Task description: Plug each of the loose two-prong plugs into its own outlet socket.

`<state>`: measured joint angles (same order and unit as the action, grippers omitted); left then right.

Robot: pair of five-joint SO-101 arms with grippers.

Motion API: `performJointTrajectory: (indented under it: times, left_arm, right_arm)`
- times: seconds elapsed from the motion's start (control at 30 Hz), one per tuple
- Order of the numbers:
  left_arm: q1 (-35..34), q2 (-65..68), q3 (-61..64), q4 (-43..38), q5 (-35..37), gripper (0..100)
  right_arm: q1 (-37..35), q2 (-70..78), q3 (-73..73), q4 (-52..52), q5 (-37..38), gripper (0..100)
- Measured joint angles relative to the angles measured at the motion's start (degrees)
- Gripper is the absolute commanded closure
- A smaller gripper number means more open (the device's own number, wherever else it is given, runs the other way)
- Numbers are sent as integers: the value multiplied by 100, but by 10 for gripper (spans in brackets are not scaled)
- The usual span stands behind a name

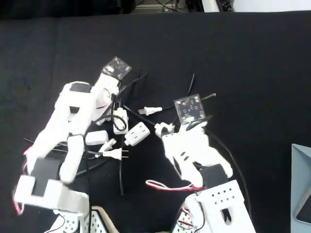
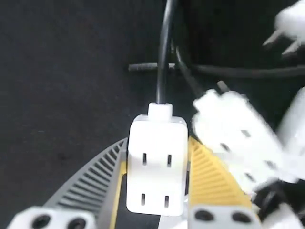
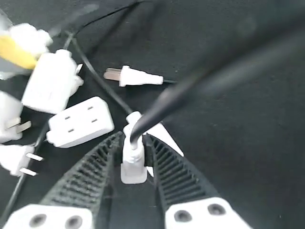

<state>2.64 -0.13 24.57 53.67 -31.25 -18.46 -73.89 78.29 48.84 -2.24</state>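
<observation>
Plugs and outlets.

High view: free outlet (image 1: 137,133) is the landmark. The left gripper (image 1: 119,116) is just beside it, clamped on the held outlet (image 1: 120,124). The right gripper (image 1: 164,130) is on the opposite side, closed on a plug (image 1: 160,128). A loose plug (image 1: 150,110) lies near.

Left wrist view: held outlet (image 2: 157,162) lies slots-up, probably steadied for insertion, with the free outlet (image 2: 238,138) just beside it.

Right wrist view: plug (image 3: 133,160) is pinched by its body, prongs hidden. The free outlet (image 3: 78,121) is near.

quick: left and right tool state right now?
Left tool: closed on a white outlet socket.
Right tool: closed on a white plug.
</observation>
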Motion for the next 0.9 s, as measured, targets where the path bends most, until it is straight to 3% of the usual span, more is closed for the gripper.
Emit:
performJointTrajectory:
  times: [0.23,0.5,0.77,0.9]
  left_arm:
    - [158,-1793,9,738,475,971]
    - [1231,-2040,9,1653,932,971]
    - [2242,-2075,651,1556,1495,971]
    - [2497,-2075,1152,1099,1582,971]
  right_arm:
    - [615,0,-545,738,9,985]
    - [1864,0,-1116,1187,9,985]
    - [2901,0,-1257,1231,325,986]
    - [3051,-9,-1257,1231,360,986]
